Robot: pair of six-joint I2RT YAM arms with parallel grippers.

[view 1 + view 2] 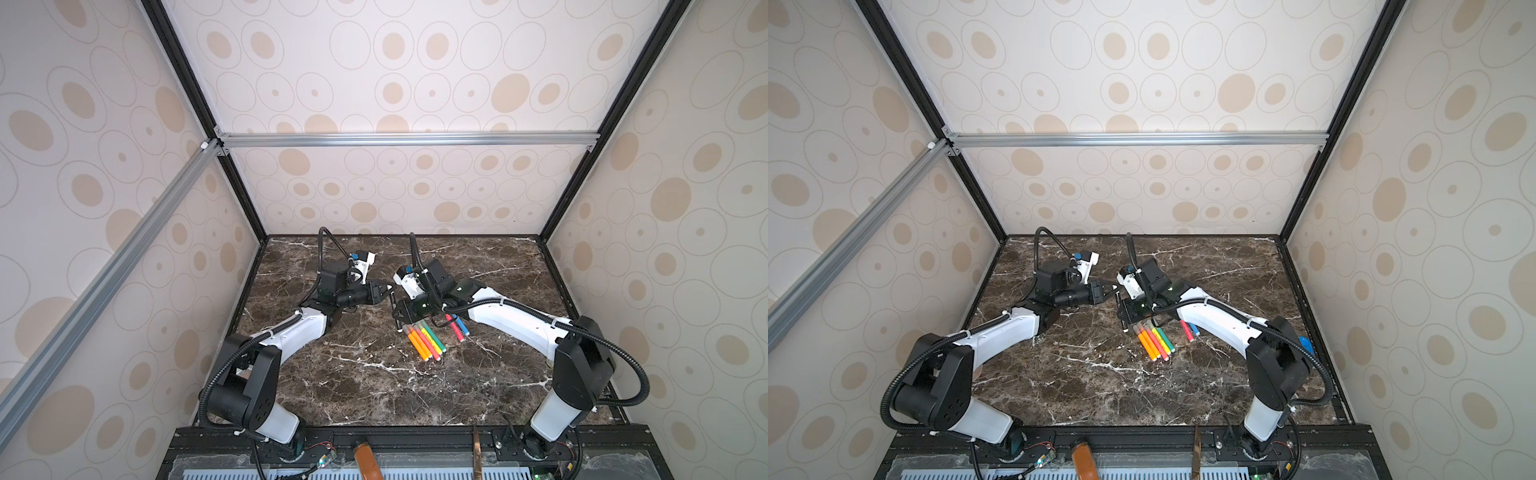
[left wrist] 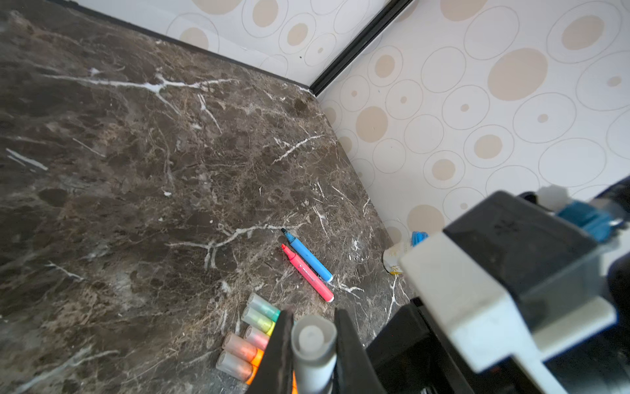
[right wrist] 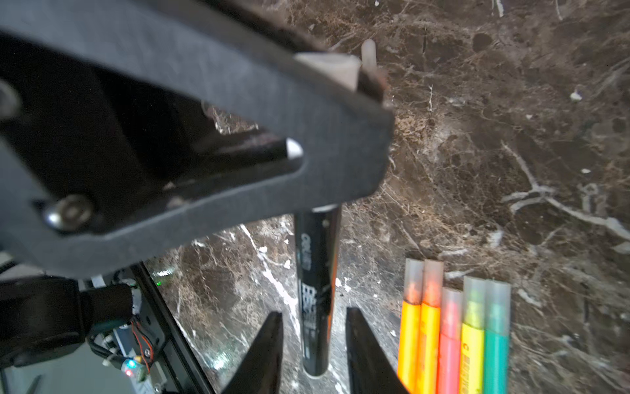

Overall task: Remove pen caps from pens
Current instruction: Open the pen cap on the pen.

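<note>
My left gripper (image 2: pixel 312 327) is shut on the grey pen cap (image 2: pixel 312 344) of a black pen (image 3: pixel 315 290), which hangs down from it over the marble table (image 1: pixel 374 395). My right gripper (image 3: pixel 313 327) stands open around the black barrel, with a gap on each side. In both top views the two grippers meet at the table's middle, left gripper (image 1: pixel 384 291) above right gripper (image 1: pixel 397 320). Beside them lies a row of capped pens (image 1: pixel 424 343): two orange, a pink, a yellow and a green (image 3: pixel 456 334). A blue pen (image 2: pixel 308 256) and a red pen (image 2: pixel 308 274) lie uncapped further right.
A small white bottle with a blue top (image 2: pixel 402 252) sits by the right wall. The right arm's wrist camera housing (image 2: pixel 511 273) is close to my left gripper. Patterned walls enclose the table on three sides. A brown object (image 1: pixel 368 461) rests on the front rail.
</note>
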